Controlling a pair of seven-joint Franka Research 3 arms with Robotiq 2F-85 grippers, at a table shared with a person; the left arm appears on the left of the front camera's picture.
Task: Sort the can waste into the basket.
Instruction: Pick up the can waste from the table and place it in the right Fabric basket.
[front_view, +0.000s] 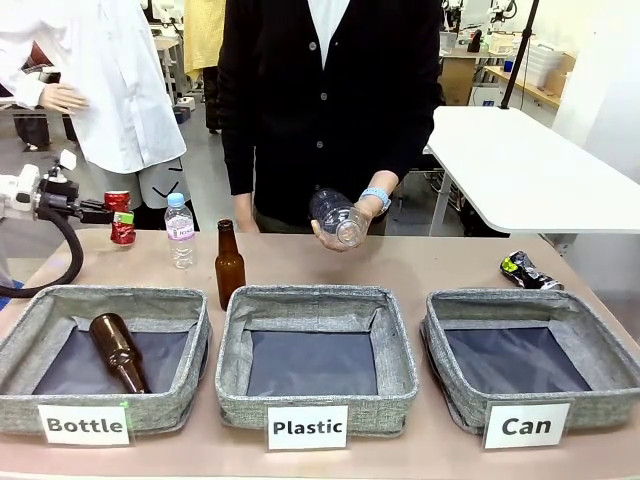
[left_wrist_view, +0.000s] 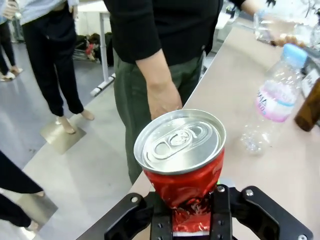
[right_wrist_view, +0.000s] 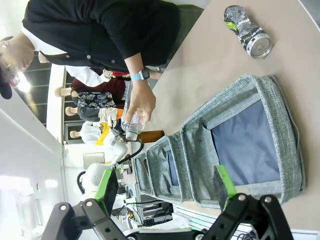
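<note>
Aluminium that thin likely handled light and slick; the left hand (left_wrist_view: 190, 212) pinched the red can (left_wrist_view: 182, 160) at its crumpled waist. The right hand (right_wrist_view: 166, 184) hung spread, the basket (right_wrist_view: 280, 115) just ahead of it, the dark can (right_wrist_view: 247, 30) beyond on the counter (right_wrist_view: 225, 65).

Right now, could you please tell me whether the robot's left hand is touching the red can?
Touching. The left wrist view shows the left hand shut on the red can, pinching its crumpled lower body from both sides.
</note>
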